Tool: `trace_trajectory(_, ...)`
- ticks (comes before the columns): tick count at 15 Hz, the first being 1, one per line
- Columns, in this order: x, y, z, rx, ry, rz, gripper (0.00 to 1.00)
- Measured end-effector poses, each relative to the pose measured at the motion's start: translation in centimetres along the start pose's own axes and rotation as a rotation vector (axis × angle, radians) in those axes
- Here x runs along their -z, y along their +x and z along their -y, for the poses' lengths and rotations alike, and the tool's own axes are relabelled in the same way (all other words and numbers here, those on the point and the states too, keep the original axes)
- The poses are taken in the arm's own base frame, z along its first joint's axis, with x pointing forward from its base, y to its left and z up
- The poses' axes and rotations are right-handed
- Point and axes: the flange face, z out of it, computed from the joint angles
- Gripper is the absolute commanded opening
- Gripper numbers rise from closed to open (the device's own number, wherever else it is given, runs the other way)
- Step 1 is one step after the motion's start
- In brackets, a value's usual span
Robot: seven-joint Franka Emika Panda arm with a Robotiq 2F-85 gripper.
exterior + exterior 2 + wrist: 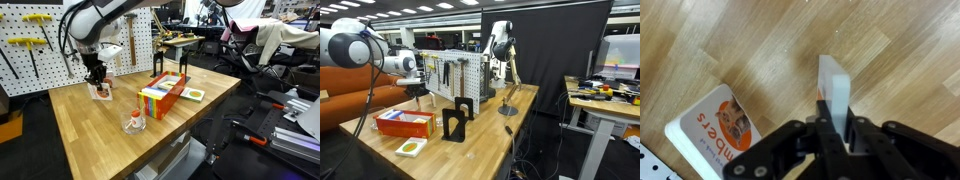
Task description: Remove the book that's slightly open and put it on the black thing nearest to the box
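Note:
In the wrist view my gripper (835,125) is shut on a thin white upright panel, which seems to be the slightly open book (836,85). A second book, white with an orange-red picture, lies flat on the wood at lower left. In both exterior views the gripper (97,80) (417,90) reaches down onto the upright book (101,90) near the pegboard. The striped orange-red box (163,97) (403,123) lies mid-table. Black bookends (160,64) (455,122) stand beside the box, one close to its end.
A pegboard (40,50) with hung tools rises behind the wooden table (90,125). A small white square with a round picture (411,147) lies by the box. A small glassy item (134,122) sits near the front edge. Chairs and clutter stand beyond the table.

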Motion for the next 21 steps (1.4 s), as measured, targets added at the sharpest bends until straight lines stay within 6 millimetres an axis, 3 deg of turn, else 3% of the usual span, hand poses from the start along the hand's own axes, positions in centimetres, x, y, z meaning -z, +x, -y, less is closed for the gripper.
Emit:
trace_trajectory(4, 1.5, 0.2, -1.5, -0.071, -0.007, -0.03, 0.04)
trace_trajectory(10, 8.9, 0.5, -4.8, -0.163, 0.034, -0.158, 0.04)
trace_trajectory(16, 15.1, -2.3, -8.3, -0.211, 0.029, -0.231, 0.04)
trace_trajectory(21, 22.1, -5.9, -8.5, -0.233, 0.038, -0.282, 0.04)
